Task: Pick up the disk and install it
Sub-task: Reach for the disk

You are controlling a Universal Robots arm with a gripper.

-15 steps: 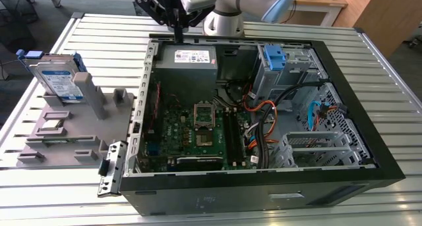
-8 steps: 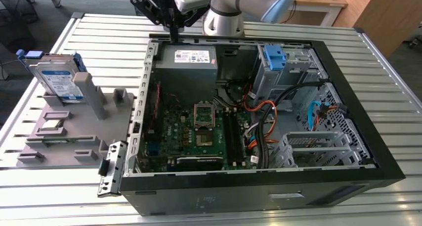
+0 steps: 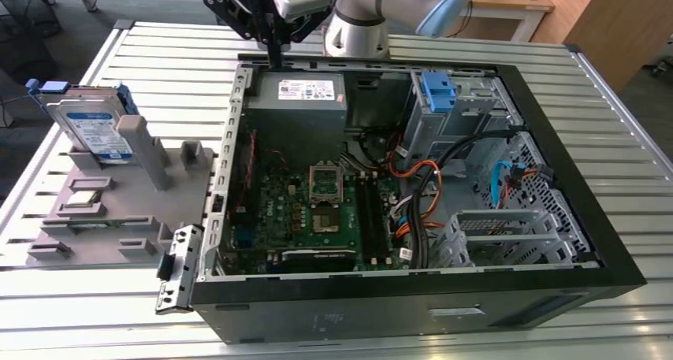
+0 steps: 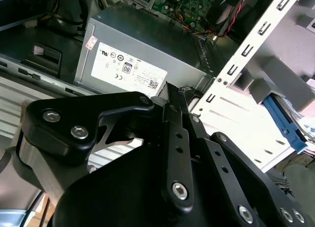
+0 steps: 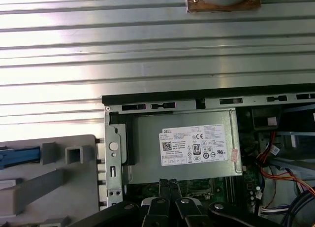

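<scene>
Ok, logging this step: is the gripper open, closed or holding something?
Gripper: closed, holding nothing, near the grey metal power-supply box.

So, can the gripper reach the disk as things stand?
Probably yes: the disk stands upright in the grey holder outside the case, top uncovered; the gripper hangs over the power supply, with nothing between them.

The gripper (image 4: 170,90), its fingers pressed together and empty, hung just short of the grey power-supply box (image 4: 147,47).
</scene>
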